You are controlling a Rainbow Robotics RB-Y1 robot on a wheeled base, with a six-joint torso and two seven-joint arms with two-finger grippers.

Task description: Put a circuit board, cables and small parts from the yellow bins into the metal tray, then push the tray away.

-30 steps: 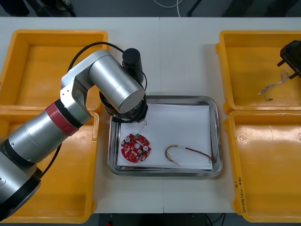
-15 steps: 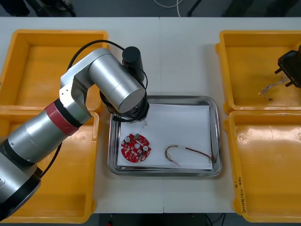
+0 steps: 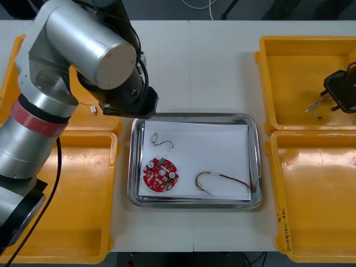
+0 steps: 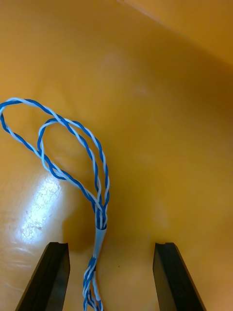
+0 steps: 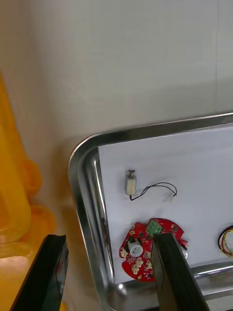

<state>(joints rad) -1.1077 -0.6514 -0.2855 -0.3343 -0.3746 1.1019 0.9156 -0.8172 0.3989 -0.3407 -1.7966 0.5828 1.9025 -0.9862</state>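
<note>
Left arm [image 3: 83, 50], as you'll see it: fat brushed-silver cylinders with glossy highlights on the curved shells. A red band [image 3: 33, 114] rings the link below the big joint, and the segment toward the base is darker grey. A black cable [image 3: 55, 167] runs loose alongside. The wrist block [image 3: 130, 100] is black.

Left pincer [image 5: 108, 243]: your fingers [image 5: 51, 277] are flat matte-black bars with squared tips.

Right pincer [image 3: 334, 97]: black, blocky housing, with the same flat black fingers [image 4: 53, 277].

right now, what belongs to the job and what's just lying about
Job: metal tray; circuit board; red and yellow cable; small metal part; blue and white cable between right gripper fingers; yellow bins; left gripper by tray.
Lying about: table; white cord beyond it.
</note>
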